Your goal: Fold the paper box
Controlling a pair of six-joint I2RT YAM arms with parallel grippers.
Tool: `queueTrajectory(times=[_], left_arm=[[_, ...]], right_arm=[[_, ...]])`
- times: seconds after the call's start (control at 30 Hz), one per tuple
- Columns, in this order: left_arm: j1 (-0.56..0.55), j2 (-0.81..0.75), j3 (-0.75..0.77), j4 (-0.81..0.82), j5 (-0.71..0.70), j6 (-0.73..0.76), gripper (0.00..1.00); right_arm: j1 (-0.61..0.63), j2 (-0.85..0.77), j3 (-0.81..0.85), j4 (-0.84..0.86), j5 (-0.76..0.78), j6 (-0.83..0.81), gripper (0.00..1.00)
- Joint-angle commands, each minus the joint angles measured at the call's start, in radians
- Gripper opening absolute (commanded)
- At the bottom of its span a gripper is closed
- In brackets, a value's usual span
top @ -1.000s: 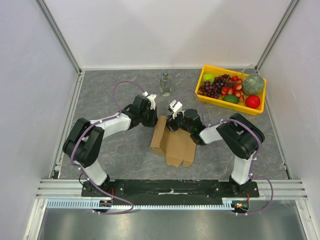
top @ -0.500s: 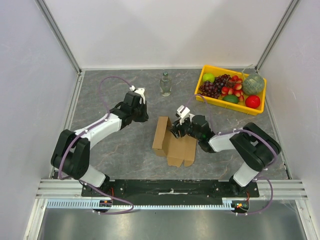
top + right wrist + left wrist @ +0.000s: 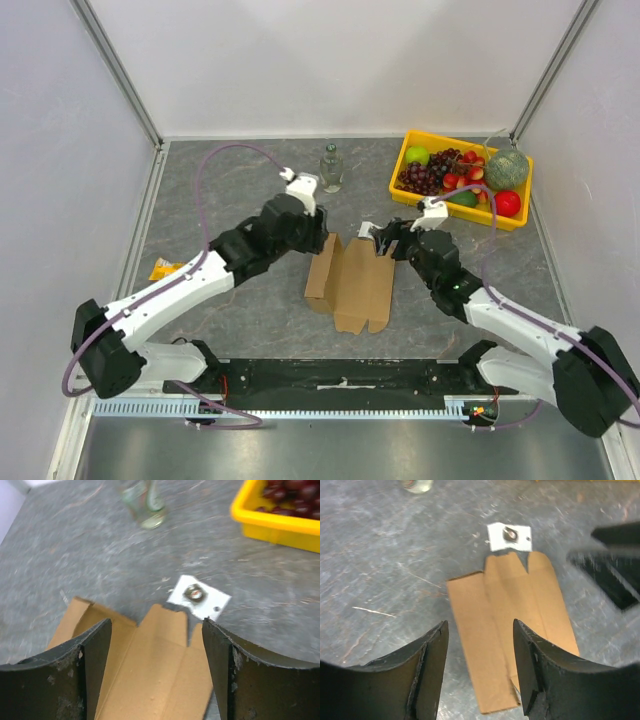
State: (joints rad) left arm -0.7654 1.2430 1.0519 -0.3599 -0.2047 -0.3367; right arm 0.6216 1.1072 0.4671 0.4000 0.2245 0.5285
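The paper box is a brown cardboard sheet lying mostly flat mid-table, its left panel tilted up. In the left wrist view the paper box lies below and ahead of my left gripper, whose jaws stand open with nothing between them. My left gripper hovers at the sheet's far left corner. My right gripper hovers at the far right corner. In the right wrist view my right gripper is open and empty above the paper box, whose notched far edge shows between the fingers.
A small white plate with a nut lies just beyond the sheet's far edge. A glass bottle stands behind it. A yellow fruit tray is at the back right. A yellow wrapper lies at the left.
My left gripper swung away, came back to the sheet's far left corner and opened. My right gripper opened wider and drew back toward the right.
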Motion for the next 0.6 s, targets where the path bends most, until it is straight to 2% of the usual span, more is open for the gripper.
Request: queueTrajectory(times=[0.0, 0.13, 0.23, 0.37, 0.57], left_arm=[[-0.142, 0.093, 0.080, -0.145, -0.211, -0.004, 0.62], [-0.270, 0.217, 0.160, -0.229, -0.314, -0.053, 0.62], [-0.324, 0.335, 0.249, -0.339, -0.407, -0.080, 0.62], [-0.350, 0.458, 0.344, -0.447, -0.482, -0.128, 0.62], [-0.364, 0.532, 0.421, -0.514, -0.542, -0.131, 0.63]], right_arm=[[-0.074, -0.119, 0.062, -0.228, 0.139, 0.136, 0.81], [-0.146, -0.228, 0.064, -0.285, 0.076, 0.168, 0.81], [-0.177, -0.256, 0.084, -0.332, 0.072, 0.157, 0.81], [-0.201, -0.268, 0.079, -0.340, 0.026, 0.169, 0.81], [-0.217, -0.270, 0.061, -0.331, 0.006, 0.177, 0.82]])
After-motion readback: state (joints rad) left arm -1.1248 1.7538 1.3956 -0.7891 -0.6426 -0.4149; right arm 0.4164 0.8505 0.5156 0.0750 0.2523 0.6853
